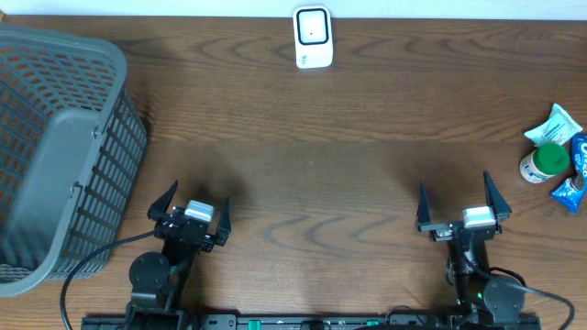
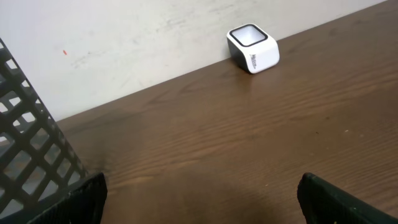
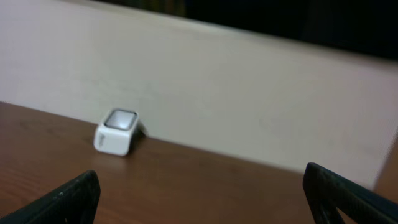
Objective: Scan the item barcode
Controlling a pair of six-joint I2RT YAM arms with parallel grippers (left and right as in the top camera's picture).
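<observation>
- Wide open and gripping nothing, the left hand [image 1: 200,194] is hanging over the near edge of the desk [image 1: 348,156], toward the near-left corner, with its two fingers spreading apart and pointing at the far edge.
- Equally wide open and equally empty, the right hand [image 1: 455,183] is hanging over the near edge toward the near-right corner, with its fingers also pointing at the far edge.
- Both hands are sitting well apart from each other, with bare wood lying between them.
- Standing at the middle of the far edge, against the pale wall, the white barcode scanner [image 1: 313,37] is showing in all three views. Its dark window is facing upward.
- Lying at the right edge of the desk, the items are clustering together: a white bottle with a green cap [image 1: 543,161], a white and green packet [image 1: 558,121] just beyond it, and a blue packet [image 1: 570,191] touching the bottle on the side nearest that edge.
- These items are sitting near the right hand but apart from it, and well apart from the scanner.
- Taking up the left edge of the desk, a grey slatted basket [image 1: 55,137] is reaching from the far-left corner down beside the left hand, and its lattice wall is showing at the left of the left wrist view.
</observation>
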